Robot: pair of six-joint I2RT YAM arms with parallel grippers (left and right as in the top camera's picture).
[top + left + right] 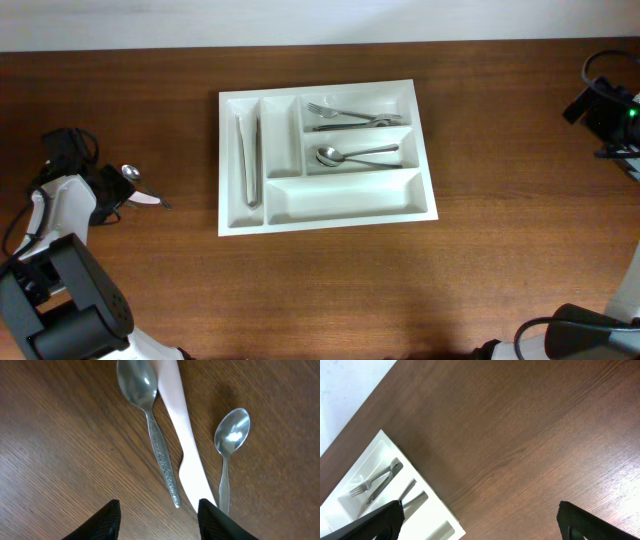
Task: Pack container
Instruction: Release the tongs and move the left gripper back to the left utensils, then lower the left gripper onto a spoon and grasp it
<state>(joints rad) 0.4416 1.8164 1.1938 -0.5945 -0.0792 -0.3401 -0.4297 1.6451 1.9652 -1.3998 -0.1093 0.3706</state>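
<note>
Dark wood counter (320, 290), white band (300, 20) beyond.
Your left fingers (100, 525) stand apart over a spoon (150, 420); right fingers (380, 521) spread wide.

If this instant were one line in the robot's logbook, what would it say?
left gripper: open over patterned spoon | right gripper: open, empty | container: partly filled

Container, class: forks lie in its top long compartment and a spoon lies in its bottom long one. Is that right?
Not quite. The overhead view shows the spoon in the middle long compartment of the container; the bottom one is empty. The forks do lie in the top one.
</note>
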